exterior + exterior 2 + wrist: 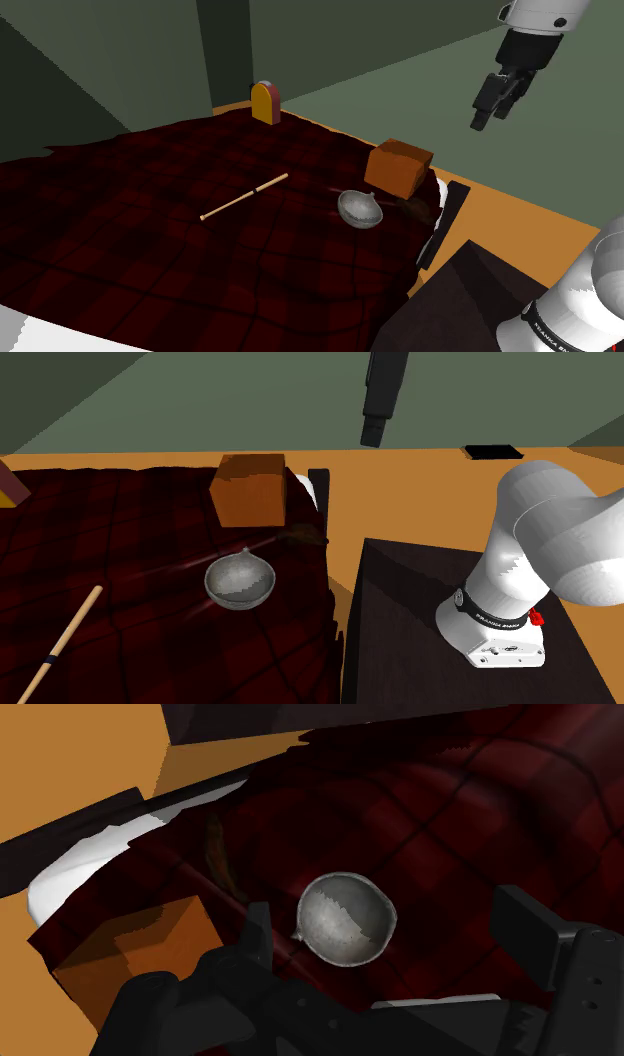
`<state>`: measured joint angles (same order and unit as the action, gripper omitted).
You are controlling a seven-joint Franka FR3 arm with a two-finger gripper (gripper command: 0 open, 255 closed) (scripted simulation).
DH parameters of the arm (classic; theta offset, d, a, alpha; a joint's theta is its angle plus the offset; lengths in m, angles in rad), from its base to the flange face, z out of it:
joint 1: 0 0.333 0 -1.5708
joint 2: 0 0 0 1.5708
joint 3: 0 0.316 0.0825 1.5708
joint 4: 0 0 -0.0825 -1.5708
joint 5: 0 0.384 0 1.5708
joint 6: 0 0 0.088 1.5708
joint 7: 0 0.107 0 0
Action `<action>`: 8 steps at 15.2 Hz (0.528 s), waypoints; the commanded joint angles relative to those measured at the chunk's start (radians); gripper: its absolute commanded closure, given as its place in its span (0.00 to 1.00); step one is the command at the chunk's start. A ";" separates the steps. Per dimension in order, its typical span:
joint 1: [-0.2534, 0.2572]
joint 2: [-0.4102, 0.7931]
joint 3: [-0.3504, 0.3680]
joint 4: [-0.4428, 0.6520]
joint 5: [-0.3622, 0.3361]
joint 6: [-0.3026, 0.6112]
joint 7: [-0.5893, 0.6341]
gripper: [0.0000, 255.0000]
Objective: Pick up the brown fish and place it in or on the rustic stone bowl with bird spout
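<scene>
A small dark brown fish [418, 207] lies on the dark red plaid cloth [150, 230], between an orange-brown box [398, 167] and the cloth's edge. In the second exterior view the fish [300, 536] is just right of the box [250, 489]. The grey stone bowl [360, 208] sits upright and empty on the cloth beside them, with its small spout toward the box [240, 580]. My gripper [486, 112] hangs high above and off to the side of these things, open and holding nothing. In the wrist view the bowl [345, 917] shows far below, between the spread fingers [258, 932].
A long wooden stick [243, 196] lies on the cloth at the shoulder view's left of the bowl. A small arched orange object [266, 102] stands at the cloth's far edge. My dark stand [450, 612] is beside the bed. Orange floor [520, 225] surrounds it.
</scene>
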<state>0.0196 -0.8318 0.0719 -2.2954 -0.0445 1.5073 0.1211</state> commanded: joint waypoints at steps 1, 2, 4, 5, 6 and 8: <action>0.000 0.000 0.000 0.000 0.000 0.000 0.000 0.00; -0.001 -0.004 -0.018 -0.031 -0.007 0.029 -0.020 0.00; -0.004 -0.007 -0.055 -0.088 -0.021 0.088 -0.060 0.00; -0.007 -0.006 -0.074 -0.114 -0.029 0.118 -0.080 0.00; -0.009 -0.003 -0.093 -0.140 -0.036 0.148 -0.100 0.00; -0.014 0.008 -0.132 -0.187 -0.052 0.210 -0.140 0.00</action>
<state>0.0065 -0.8378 -0.0437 -2.4659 -0.0909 1.6839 -0.0013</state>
